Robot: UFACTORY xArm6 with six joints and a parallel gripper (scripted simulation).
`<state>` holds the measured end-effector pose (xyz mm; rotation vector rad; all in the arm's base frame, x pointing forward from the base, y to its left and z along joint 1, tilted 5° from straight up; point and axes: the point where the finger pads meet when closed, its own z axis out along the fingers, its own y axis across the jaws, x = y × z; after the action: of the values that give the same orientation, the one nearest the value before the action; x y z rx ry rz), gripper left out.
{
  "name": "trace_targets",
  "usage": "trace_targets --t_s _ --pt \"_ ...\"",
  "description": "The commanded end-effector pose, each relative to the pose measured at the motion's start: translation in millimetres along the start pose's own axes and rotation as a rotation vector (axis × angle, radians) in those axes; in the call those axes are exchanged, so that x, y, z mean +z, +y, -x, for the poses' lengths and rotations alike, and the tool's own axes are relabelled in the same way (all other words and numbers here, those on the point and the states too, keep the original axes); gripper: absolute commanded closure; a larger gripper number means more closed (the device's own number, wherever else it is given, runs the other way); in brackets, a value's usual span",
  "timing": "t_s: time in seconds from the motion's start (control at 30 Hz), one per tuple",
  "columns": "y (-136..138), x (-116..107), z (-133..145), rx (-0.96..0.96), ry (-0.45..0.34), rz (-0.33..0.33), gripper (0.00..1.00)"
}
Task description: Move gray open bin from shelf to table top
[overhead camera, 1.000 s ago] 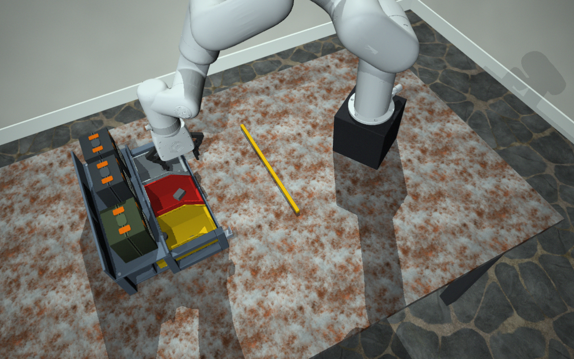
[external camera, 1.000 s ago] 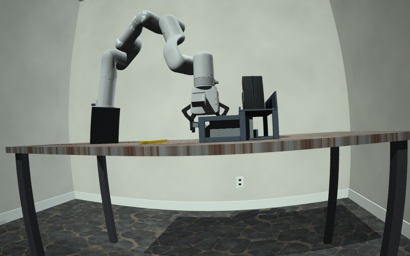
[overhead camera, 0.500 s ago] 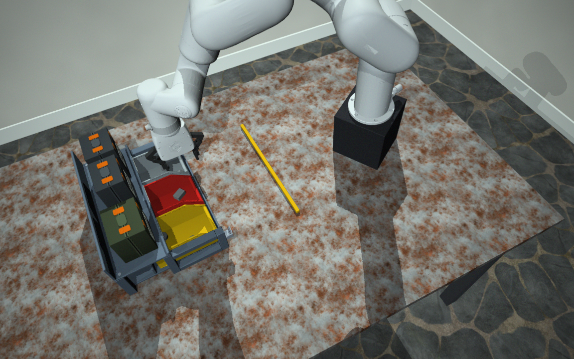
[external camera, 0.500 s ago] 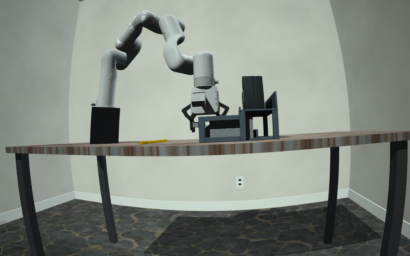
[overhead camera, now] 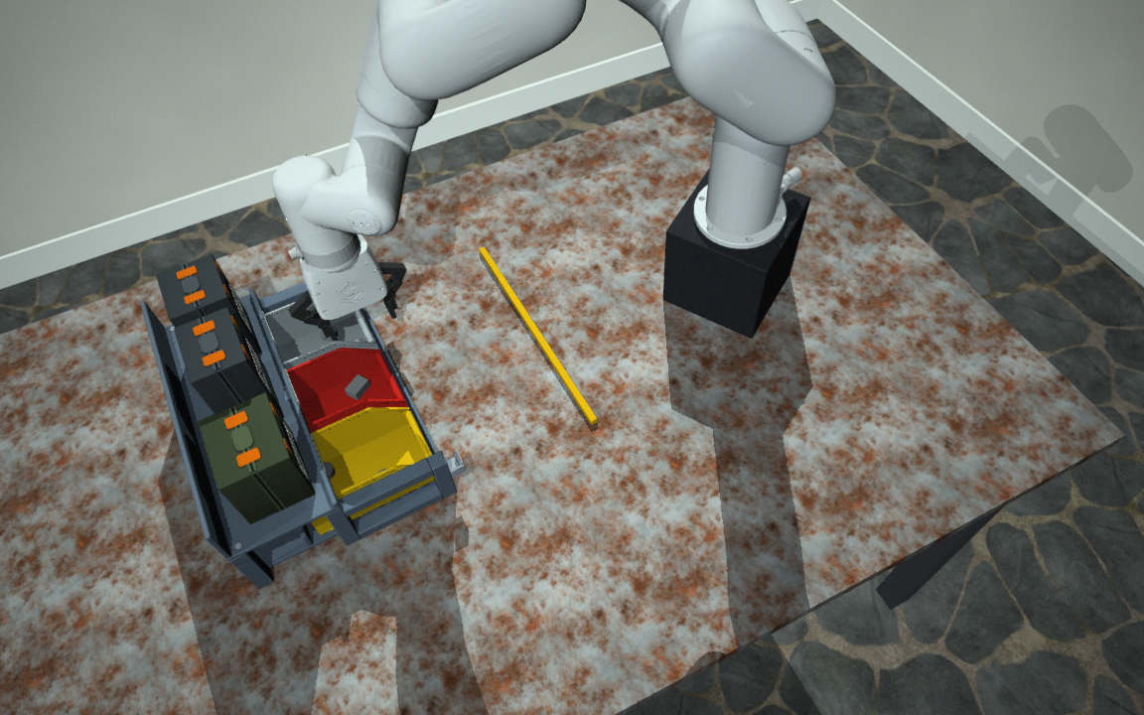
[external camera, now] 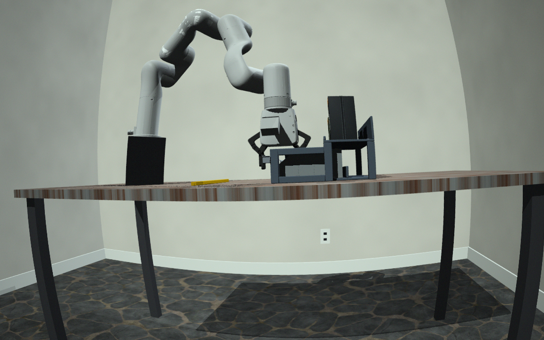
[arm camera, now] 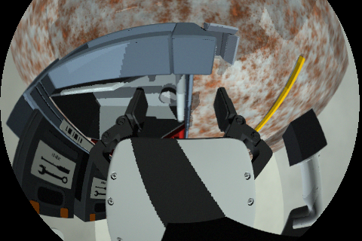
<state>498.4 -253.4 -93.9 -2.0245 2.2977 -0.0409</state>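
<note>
The gray open bin [overhead camera: 287, 332] [external camera: 303, 170] [arm camera: 113, 112] sits at the far end of the shelf [overhead camera: 385, 487] [external camera: 299, 150] [arm camera: 147, 54], beside the red bin [overhead camera: 323, 383] [arm camera: 181, 132]. A yellow bin [overhead camera: 371, 444] stands at the near end. A round gray part [arm camera: 165, 95] shows inside the gray bin. My gripper [overhead camera: 361, 323] [external camera: 283, 157] [arm camera: 180, 96] is open, pointing down. One finger is over or inside the gray bin, the other outside its front; the front lip and shelf rail lie between them, with gaps in the wrist view. The inner fingertip is hidden in the exterior view.
Two black cases [overhead camera: 229, 377] [external camera: 341, 118] [arm camera: 23, 154] and a green case [overhead camera: 224, 449] stand on the raised rear level behind the bins. A yellow bar [overhead camera: 538, 338] [external camera: 209, 182] [arm camera: 280, 102] lies on the table between shelf and robot base. Small brackets [arm camera: 228, 45] jut from the shelf's front corner.
</note>
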Motion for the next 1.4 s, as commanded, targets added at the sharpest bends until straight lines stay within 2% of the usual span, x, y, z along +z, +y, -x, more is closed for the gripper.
trace_targets --t_s 0.0,0.03,0.07,1.37 --pt "-1.9 -1.8 -0.7 0.0 0.002 -0.004 0.0" --pt "-1.9 -1.8 -0.7 0.0 0.002 -0.004 0.0" --pt "-1.9 -1.8 -0.7 0.0 0.002 -0.004 1.0" --pt "-1.9 -1.8 -0.7 0.0 0.002 -0.004 1.0"
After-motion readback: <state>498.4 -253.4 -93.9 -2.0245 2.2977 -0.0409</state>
